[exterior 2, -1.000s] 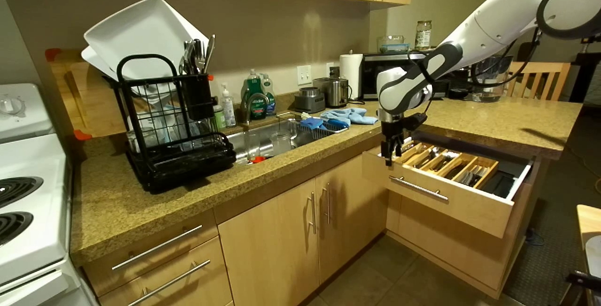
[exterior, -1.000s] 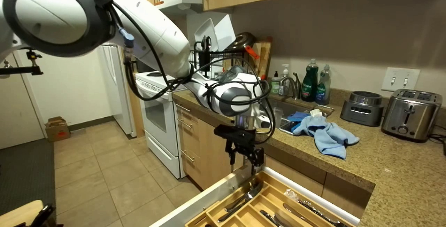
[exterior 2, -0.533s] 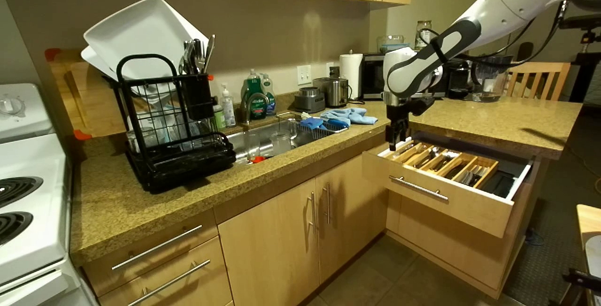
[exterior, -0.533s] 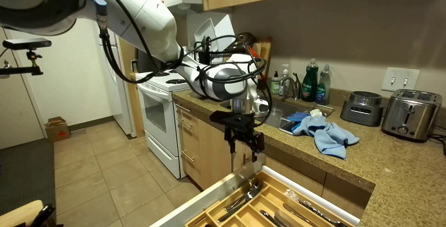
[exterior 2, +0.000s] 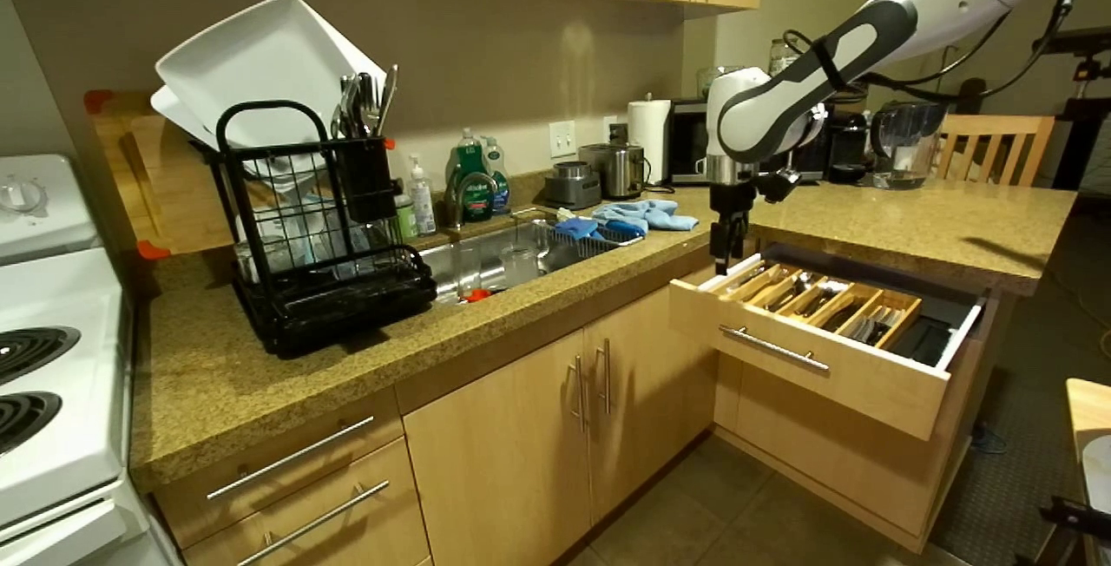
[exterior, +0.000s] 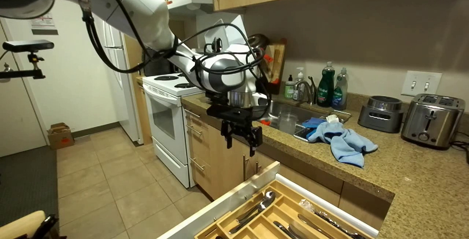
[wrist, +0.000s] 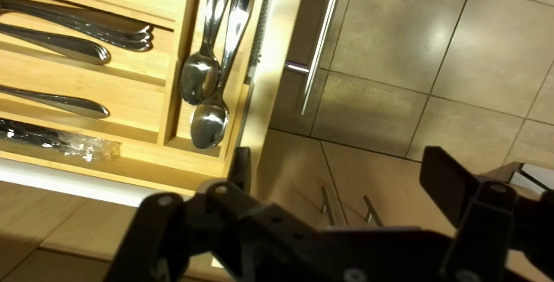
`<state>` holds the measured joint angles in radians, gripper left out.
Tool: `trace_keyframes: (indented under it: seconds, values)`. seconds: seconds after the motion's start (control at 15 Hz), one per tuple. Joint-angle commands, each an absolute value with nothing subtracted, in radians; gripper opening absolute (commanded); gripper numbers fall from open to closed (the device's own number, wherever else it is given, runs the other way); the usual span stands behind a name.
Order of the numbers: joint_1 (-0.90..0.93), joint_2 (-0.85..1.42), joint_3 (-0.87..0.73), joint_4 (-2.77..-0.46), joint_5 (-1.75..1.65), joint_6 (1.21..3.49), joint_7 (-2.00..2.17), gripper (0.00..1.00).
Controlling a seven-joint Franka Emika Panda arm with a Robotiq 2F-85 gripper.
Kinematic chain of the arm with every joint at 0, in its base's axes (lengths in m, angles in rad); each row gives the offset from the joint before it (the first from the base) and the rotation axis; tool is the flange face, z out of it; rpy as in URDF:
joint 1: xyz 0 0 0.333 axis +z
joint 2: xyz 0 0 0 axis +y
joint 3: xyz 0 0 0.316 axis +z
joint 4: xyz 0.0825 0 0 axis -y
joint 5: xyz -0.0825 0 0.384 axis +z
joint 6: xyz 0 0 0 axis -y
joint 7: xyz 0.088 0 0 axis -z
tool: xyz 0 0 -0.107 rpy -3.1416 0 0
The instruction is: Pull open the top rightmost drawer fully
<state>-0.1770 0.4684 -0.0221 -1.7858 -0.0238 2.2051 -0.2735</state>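
One extended drawer (exterior 2: pixel 846 377), its single handle (exterior 2: pixel 772 347), two parted jaws

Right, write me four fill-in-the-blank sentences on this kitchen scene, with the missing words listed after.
The gripper grips nothing, its jaws ____ rather than shut.
The wrist view shows ____ spoon bowls in the drawer.
The crumpled cloth on the counter is light ____.
The dish rack stands ____ the stove and the sink.
Missing words: open; two; blue; between.
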Motion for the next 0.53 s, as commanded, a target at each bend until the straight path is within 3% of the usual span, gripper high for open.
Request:
trace_keyframes:
  seconds: [0.0,0.47]
  values:
    - [-0.195,0.418,0.014,-1.844,0.022,2.191,-0.405,1.0]
    - [-0.177,0.475,-0.004,-1.8,0.004,2.157,-0.386,1.0]
